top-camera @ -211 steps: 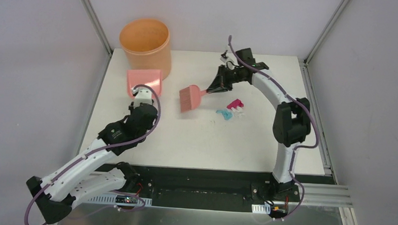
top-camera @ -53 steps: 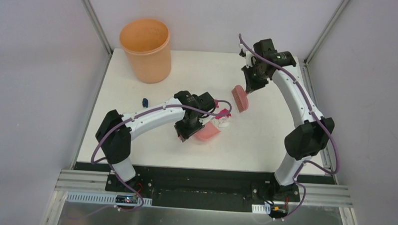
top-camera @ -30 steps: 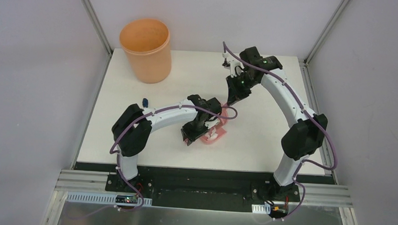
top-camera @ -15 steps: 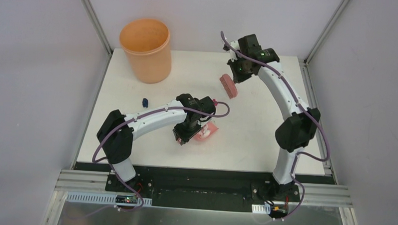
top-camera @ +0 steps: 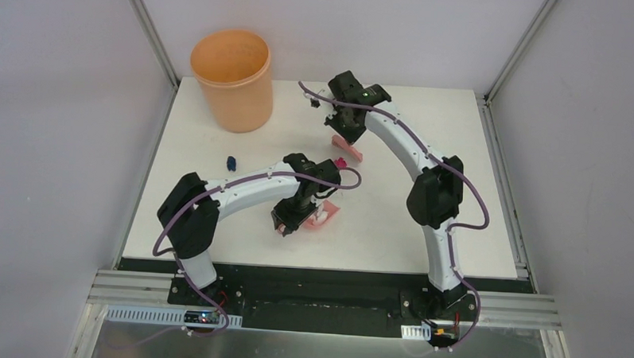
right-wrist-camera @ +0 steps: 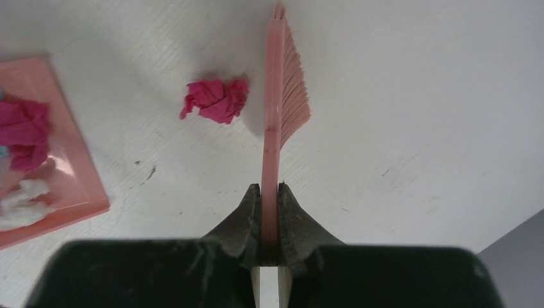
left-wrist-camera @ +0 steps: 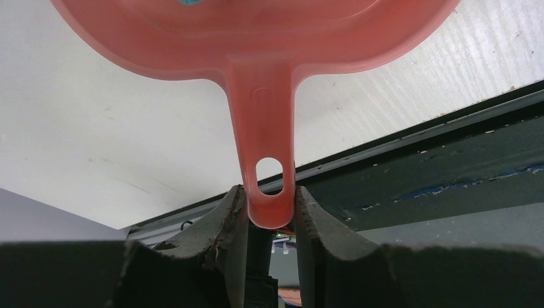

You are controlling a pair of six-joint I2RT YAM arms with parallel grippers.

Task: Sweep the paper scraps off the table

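Observation:
My left gripper [left-wrist-camera: 269,204] is shut on the handle end of the salmon-pink dustpan [left-wrist-camera: 256,38], which lies low over the table [top-camera: 392,221] near its front middle [top-camera: 322,215]. Magenta and white paper scraps [right-wrist-camera: 22,131] lie in the pan. One magenta scrap [right-wrist-camera: 217,99] lies on the table just left of the brush bristles, between brush and pan [top-camera: 341,161]. My right gripper [right-wrist-camera: 269,189] is shut on the thin handle of the salmon-pink brush [right-wrist-camera: 285,83], seen edge-on with its bristles down by the table. A small dark scrap [top-camera: 231,162] lies alone at the left.
An orange bucket [top-camera: 231,79] stands at the table's back left corner. Metal frame posts [top-camera: 148,30] rise at the back corners. The black front edge [top-camera: 334,277] runs just in front of the dustpan handle.
The right arm has swung the brush left and down from mid-air to just behind the lone magenta scrap. The left arm has drawn the dustpan slightly left and nearer the front edge.

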